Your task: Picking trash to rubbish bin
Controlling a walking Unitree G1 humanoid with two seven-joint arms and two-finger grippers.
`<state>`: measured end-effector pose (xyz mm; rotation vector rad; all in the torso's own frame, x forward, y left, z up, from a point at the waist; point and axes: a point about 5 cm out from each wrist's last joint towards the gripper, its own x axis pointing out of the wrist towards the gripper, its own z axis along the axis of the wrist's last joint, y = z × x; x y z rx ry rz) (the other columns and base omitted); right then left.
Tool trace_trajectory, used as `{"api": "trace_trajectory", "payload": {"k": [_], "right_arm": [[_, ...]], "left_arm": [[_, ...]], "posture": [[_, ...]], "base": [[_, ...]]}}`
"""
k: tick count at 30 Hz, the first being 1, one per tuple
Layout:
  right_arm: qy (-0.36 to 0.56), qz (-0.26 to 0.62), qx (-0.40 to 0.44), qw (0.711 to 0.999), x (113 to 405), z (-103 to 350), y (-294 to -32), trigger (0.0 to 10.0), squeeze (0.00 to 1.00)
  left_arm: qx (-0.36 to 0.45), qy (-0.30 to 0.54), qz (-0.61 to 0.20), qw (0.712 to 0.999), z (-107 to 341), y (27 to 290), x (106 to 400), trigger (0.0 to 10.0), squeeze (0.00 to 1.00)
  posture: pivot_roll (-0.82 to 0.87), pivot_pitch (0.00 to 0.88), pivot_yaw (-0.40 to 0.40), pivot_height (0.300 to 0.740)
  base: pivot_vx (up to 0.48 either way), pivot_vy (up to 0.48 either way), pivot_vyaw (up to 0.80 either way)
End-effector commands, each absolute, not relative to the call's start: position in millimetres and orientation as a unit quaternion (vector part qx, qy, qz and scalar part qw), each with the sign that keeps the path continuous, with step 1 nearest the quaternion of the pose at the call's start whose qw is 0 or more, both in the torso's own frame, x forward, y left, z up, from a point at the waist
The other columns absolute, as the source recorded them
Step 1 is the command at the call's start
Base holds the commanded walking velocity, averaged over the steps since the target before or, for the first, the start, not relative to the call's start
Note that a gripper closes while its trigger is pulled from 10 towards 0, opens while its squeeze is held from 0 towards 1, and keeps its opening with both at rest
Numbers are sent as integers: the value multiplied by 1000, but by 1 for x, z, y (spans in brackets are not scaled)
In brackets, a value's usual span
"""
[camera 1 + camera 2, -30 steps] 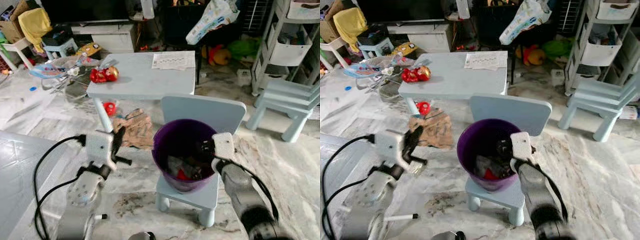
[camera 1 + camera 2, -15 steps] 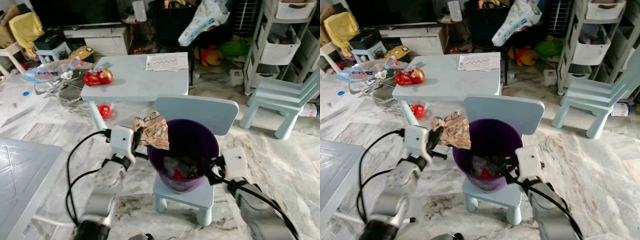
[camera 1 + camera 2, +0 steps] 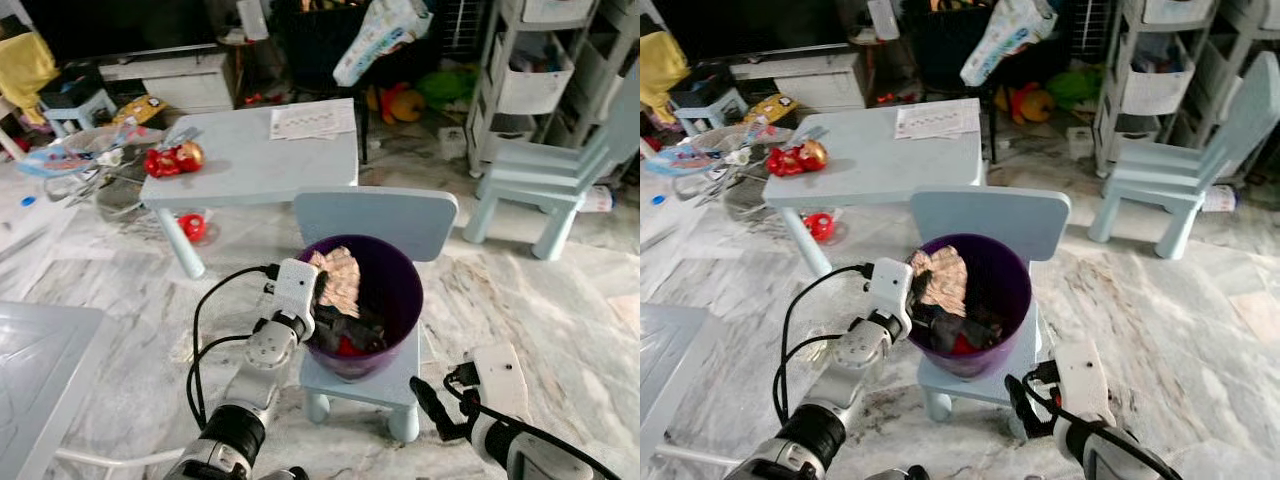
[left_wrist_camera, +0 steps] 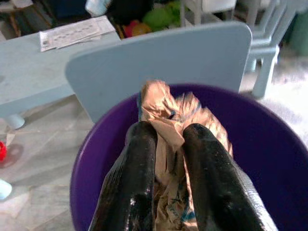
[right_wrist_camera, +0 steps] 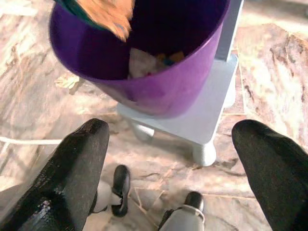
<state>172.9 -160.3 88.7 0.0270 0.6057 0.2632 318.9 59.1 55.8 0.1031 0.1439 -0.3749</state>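
- Since half a second ago, the left gripper (image 3: 322,287) has carried the crumpled brown paper (image 3: 340,279) from beside the rim to over the purple bin (image 3: 400,310), fingers clamped on it.
- Right gripper (image 3: 428,405) has moved away from the bin, fingers spread wide, low beside the small blue chair (image 3: 375,218).
- Bin stands on that chair's seat.

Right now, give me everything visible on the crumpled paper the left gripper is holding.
The crumpled paper is a tan-brown wad, creased and folded, with faint blue marks on it. It looks like thin wrapping or bag paper. The left gripper is shut on it, a black finger on either side, with its top sticking up past the fingertips. It is held over the open mouth of the purple bin, near the rim on the robot's left, above the trash already inside.
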Motion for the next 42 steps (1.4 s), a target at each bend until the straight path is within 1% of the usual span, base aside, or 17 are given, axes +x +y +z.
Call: {"api": "trace_trajectory", "payload": {"k": [1, 7, 13, 18, 21, 24, 26, 27, 29, 30, 34, 35, 36, 37, 38, 40, 42], "right_arm": [[298, 141, 16, 944, 170, 96, -157, 10000, 1000], [307, 145, 18, 940, 168, 97, -156, 10000, 1000], [315, 147, 18, 938, 170, 98, -155, 10000, 1000], [305, 142, 6, 942, 179, 97, -158, 10000, 1000], [266, 133, -15, 955, 199, 100, -157, 10000, 1000], [237, 127, -26, 963, 215, 103, -154, 10000, 1000], [204, 129, -30, 970, 227, 108, -149, 10000, 1000], [204, 129, -30, 970, 227, 108, -149, 10000, 1000], [185, 130, -40, 973, 234, 112, -147, 10000, 1000], [174, 127, -40, 976, 238, 113, -146, 10000, 1000], [151, 125, -40, 980, 250, 116, -141, 10000, 1000], [137, 125, -47, 981, 256, 117, -139, 10000, 1000], [133, 124, -50, 982, 259, 117, -138, 10000, 1000], [133, 124, -50, 982, 259, 117, -138, 10000, 1000], [121, 124, -47, 984, 264, 119, -136, 10000, 1000], [115, 124, -47, 985, 267, 120, -135, 10000, 1000], [102, 122, -46, 986, 274, 122, -133, 10000, 1000]], "left_arm": [[63, 75, -178, 979, 52, 61, 318, 10000, 1000], [73, 80, -177, 978, 47, 58, 316, 10000, 1000], [73, 83, -165, 980, 43, 63, 316, 10000, 1000], [63, 48, -148, 986, 59, 69, 327, 10000, 1000], [47, -16, -132, 990, 82, 87, 337, 10000, 1000], [51, -51, -117, 990, 93, 103, 338, 10000, 1000], [57, -71, -89, 992, 99, 120, 337, 10000, 1000], [57, -71, -89, 992, 99, 120, 337, 10000, 1000], [63, -81, -64, 993, 102, 132, 336, 10000, 1000], [68, -90, -44, 993, 105, 142, 334, 10000, 1000], [79, -108, 11, 991, 113, 168, 325, 10000, 1000], [87, -118, 36, 988, 118, 182, 316, 10000, 1000], [94, -124, 46, 987, 121, 188, 312, 10000, 1000], [94, -124, 46, 987, 121, 188, 312, 10000, 1000], [93, -122, 65, 986, 122, 198, 305, 10000, 1000], [96, -121, 72, 985, 122, 203, 300, 10000, 1000], [104, -117, 93, 983, 123, 214, 287, 10000, 1000]], "posture": [[-250, 160, 137, 740], [-249, 161, 136, 740], [-241, 153, 131, 740], [-209, 132, 124, 740], [-166, 110, 114, 740], [-135, 92, 108, 740], [-119, 79, 105, 740], [-119, 79, 105, 740], [-106, 70, 100, 740], [-100, 67, 99, 740], [-75, 56, 90, 740], [-65, 49, 88, 740], [-63, 48, 88, 740], [-63, 48, 88, 740], [-53, 42, 86, 740], [-43, 39, 82, 740], [-28, 33, 74, 740]], "base": [[0, 0, 0], [0, 0, 0], [0, 0, 0], [0, 0, 0], [0, 0, 0], [0, 0, 0], [0, 0, 0], [0, 0, 0], [0, 0, 0], [0, 0, 0], [0, 0, 0], [0, 0, 0], [0, 0, 0], [0, 0, 0], [0, 0, 0], [0, 0, 0], [0, 0, 0]]}}
